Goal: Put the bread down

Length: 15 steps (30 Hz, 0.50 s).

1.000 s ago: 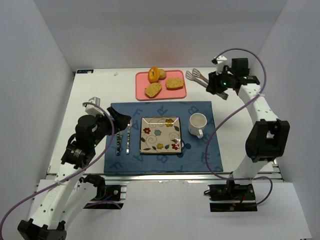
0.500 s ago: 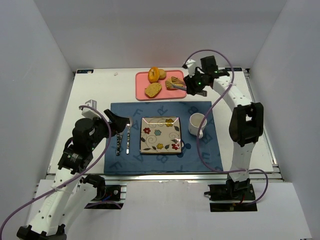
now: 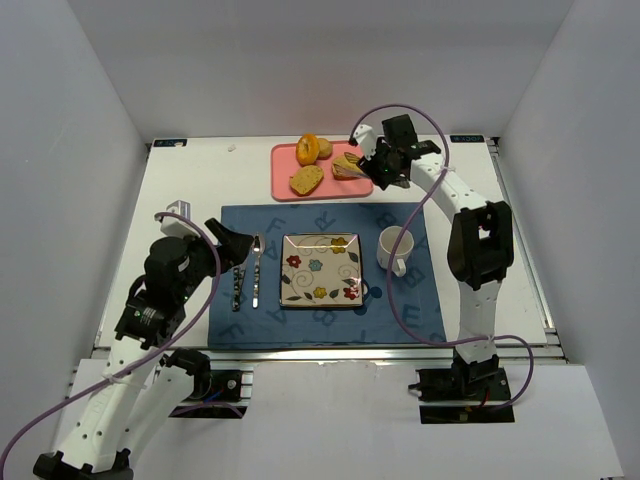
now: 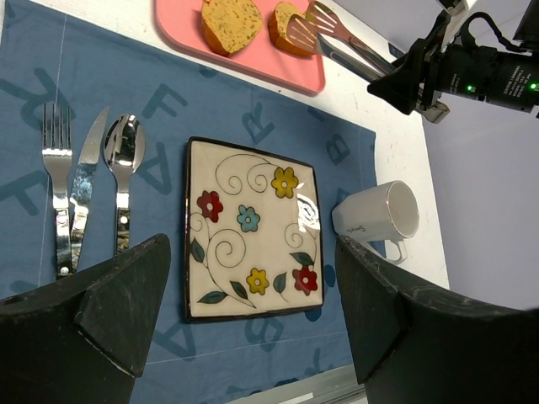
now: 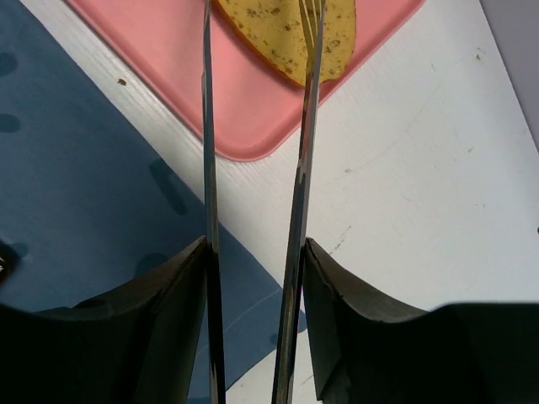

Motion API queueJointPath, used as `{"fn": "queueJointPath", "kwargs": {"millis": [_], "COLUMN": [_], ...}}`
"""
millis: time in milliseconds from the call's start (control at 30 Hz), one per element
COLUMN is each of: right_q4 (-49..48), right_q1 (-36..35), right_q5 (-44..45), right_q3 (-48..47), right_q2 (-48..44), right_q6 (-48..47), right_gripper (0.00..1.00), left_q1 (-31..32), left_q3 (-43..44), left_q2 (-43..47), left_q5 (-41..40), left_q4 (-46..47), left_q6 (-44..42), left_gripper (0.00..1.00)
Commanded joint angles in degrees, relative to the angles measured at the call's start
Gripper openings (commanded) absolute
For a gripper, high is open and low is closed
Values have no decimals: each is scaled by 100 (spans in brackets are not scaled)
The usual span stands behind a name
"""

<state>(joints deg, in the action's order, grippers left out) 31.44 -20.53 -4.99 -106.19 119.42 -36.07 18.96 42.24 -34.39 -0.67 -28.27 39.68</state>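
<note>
Two toasted bread slices [image 3: 306,179] [image 3: 346,165] and an orange-brown ring roll [image 3: 308,149] lie on the pink tray [image 3: 330,189] at the back. My right gripper [image 3: 386,166] is shut on metal tongs [image 3: 362,162]. The tongs' tips are open around the right slice [image 5: 286,29], as the left wrist view [image 4: 289,25] also shows. The flowered square plate [image 3: 320,268] is bare on the blue mat. My left gripper [image 3: 232,243] is open and empty, held above the mat left of the plate [image 4: 249,229].
A white mug [image 3: 396,247] stands right of the plate. A fork [image 4: 57,194], knife [image 4: 84,189] and spoon [image 4: 124,168] lie left of it. A small round bun [image 3: 325,148] sits by the ring roll. White walls enclose the table.
My right gripper took the tongs from the back right of the table and swung left with them to the tray's right slice. The left arm barely moved.
</note>
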Motion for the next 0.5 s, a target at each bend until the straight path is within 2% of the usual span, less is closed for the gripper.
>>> {"fn": "queueJointPath", "kwargs": {"millis": [0,467], "right_q4": [-428,-394], "right_q1": [-117,-179], "right_q5": [367,192], "right_q3": [37,37], "right_q2": [47,-24], "right_q6": [-295,-146], "right_gripper": [51,50], "left_q1": [-15,-6], "left_q3": [188,118], "left_q2": [-59,47], "left_q5": [-48,-74], "left_q4": [50,32], "left_q6": [-4,22], "left_gripper": [88,88]}}
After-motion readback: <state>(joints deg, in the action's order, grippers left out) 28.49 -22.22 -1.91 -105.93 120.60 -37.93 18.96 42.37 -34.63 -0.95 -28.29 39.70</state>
